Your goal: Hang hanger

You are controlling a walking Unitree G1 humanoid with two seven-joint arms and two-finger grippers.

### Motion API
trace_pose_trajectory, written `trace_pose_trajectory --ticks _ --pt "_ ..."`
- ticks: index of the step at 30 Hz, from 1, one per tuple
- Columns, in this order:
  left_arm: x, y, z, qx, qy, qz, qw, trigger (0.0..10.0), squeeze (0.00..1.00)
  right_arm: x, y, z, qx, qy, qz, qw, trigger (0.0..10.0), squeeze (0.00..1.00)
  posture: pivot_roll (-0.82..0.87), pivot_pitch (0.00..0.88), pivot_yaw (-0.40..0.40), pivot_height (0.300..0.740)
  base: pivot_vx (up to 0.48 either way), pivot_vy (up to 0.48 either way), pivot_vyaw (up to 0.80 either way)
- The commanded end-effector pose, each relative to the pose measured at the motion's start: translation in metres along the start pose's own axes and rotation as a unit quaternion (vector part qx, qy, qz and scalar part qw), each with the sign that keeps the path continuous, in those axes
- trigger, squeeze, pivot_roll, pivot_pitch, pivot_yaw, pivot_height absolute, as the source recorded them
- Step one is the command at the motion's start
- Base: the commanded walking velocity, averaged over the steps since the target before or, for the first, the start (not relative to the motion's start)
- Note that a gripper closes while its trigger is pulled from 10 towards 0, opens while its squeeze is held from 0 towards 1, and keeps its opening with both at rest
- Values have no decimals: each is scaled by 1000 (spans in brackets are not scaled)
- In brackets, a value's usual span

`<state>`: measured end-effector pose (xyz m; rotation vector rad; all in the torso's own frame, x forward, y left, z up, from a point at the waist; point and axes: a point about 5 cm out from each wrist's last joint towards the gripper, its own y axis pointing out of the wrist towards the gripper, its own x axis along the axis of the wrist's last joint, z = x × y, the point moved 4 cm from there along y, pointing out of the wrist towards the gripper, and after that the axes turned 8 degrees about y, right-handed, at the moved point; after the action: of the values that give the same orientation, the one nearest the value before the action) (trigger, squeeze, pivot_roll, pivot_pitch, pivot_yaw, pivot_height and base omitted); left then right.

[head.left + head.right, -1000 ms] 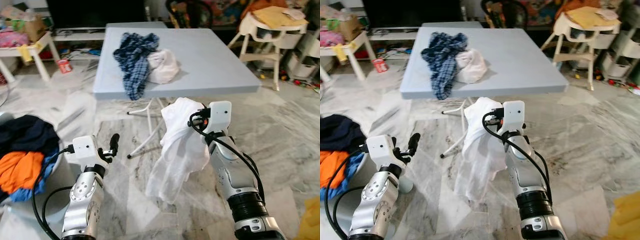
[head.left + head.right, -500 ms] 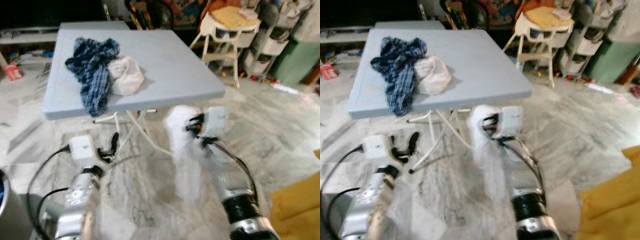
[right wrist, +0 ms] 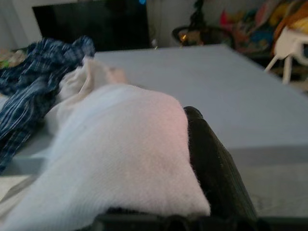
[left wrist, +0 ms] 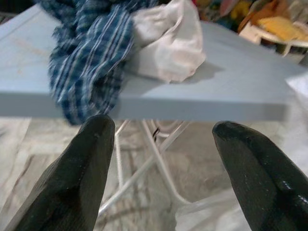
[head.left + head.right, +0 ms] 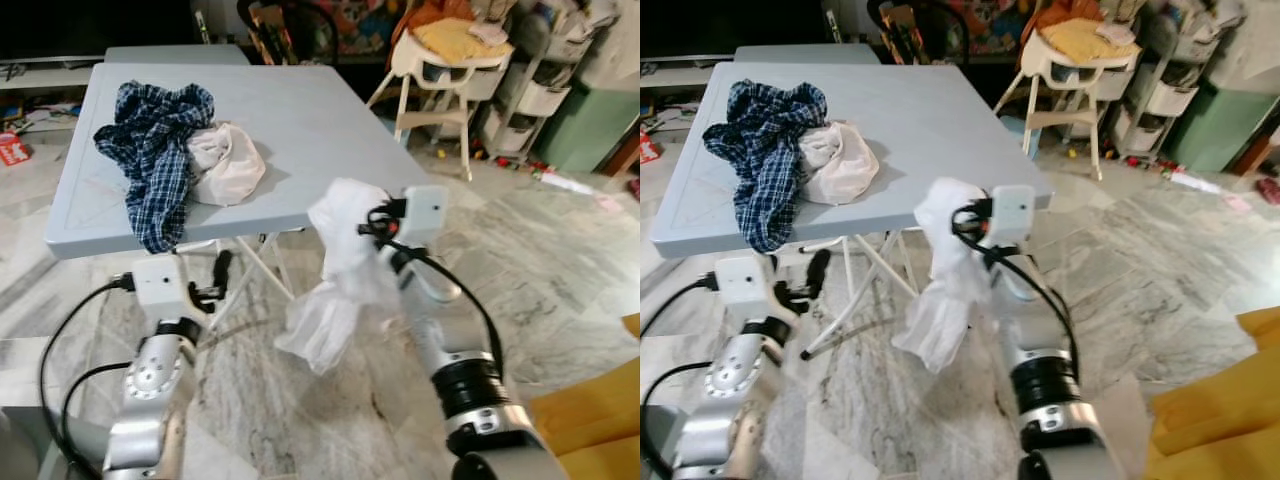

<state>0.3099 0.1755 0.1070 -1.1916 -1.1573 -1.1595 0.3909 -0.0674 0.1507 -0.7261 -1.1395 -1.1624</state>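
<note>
White garment [image 5: 340, 270] in right gripper [image 5: 372, 225] fingers

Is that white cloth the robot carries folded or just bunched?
Bunched: the white cloth hangs crumpled from the right gripper, trailing loosely downward.

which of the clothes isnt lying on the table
The white cloth held up in the right gripper; the blue plaid shirt and cream garment lie on the grey table.
</note>
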Motion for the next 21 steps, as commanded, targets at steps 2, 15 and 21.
trace_pose_trajectory --ticks 2,15,21 --pt "-1 -2 -8 -32 10 7 999 10000 0 0 -3 -9 -29 20 -14 999 10000 0 167 0 5 740 0 0 0" --pt "-2 8 -11 -78 42 33 996 10000 0 -9 -10 -27 -89 55 -23 994 10000 0 157 0 123 740 0 0 0" --pt "-10 7 -16 -86 41 47 994 10000 0 -16 -13 -34 -105 50 -16 993 10000 0 165 0 114 740 0 0 0"
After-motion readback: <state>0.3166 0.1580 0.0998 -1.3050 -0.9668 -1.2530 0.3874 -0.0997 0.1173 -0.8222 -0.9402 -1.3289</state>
